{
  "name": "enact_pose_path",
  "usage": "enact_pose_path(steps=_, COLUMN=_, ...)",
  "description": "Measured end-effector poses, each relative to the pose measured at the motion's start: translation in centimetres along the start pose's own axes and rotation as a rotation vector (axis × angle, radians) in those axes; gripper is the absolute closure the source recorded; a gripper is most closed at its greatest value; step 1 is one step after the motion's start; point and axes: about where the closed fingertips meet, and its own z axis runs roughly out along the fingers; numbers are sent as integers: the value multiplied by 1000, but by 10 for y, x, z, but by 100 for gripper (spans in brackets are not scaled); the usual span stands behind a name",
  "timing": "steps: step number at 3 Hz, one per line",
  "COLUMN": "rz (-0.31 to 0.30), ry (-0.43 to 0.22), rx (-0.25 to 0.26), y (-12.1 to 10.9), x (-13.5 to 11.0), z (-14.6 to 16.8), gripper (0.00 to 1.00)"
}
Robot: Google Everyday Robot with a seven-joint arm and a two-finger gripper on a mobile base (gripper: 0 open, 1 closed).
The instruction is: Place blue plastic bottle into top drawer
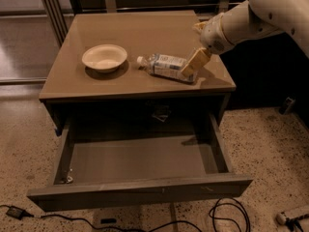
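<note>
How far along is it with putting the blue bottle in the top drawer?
Done: the top drawer stands open. In hand: the gripper is at the base end of the blue plastic bottle, lying on its side on the cabinet top. Left: grasp, lift, lower into the drawer.

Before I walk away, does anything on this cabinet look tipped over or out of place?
Only the blue plastic bottle: it lies on its side on the cabinet top, cap toward the bowl, with the hand at its other end. The bowl sits upright, and the top drawer is open below.
</note>
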Motion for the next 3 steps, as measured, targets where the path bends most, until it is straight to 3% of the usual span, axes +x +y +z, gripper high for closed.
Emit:
enact_pose_path(steps=1, rz=0, ry=0, rx=-1, y=0, x=0, z=0, gripper=0)
enact_pose_path(steps=2, rz=-9, ry=23, rx=-39, y=6, x=-2, z=15, gripper=0)
enact_pose_path(steps=3, rz=-19, ry=89, rx=-93, y=19, x=-2, z=34, gripper=0)
